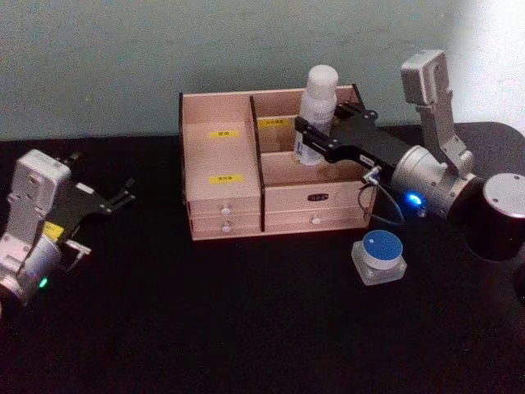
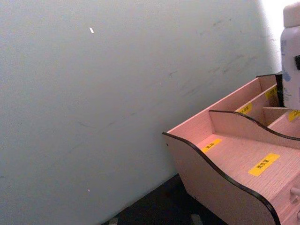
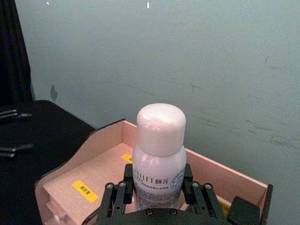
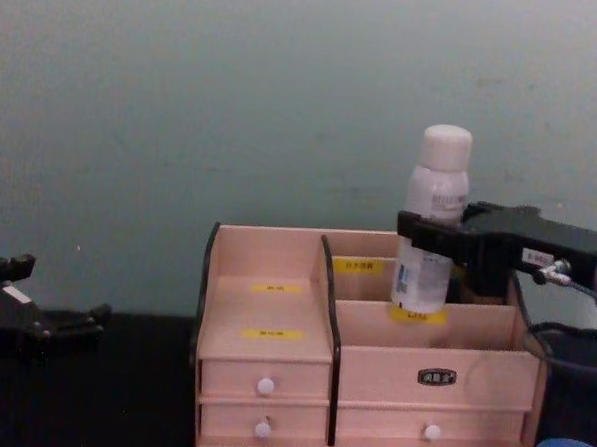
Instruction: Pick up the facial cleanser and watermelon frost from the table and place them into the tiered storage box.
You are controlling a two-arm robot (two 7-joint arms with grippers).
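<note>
The watermelon frost sits on the black table, near right, just in front of the tiered storage box. Farther back, the right gripper is clamped on the upright facial cleanser over the box's right part, its base not yet in a compartment. The left gripper rests at left, fingers apart.
</note>
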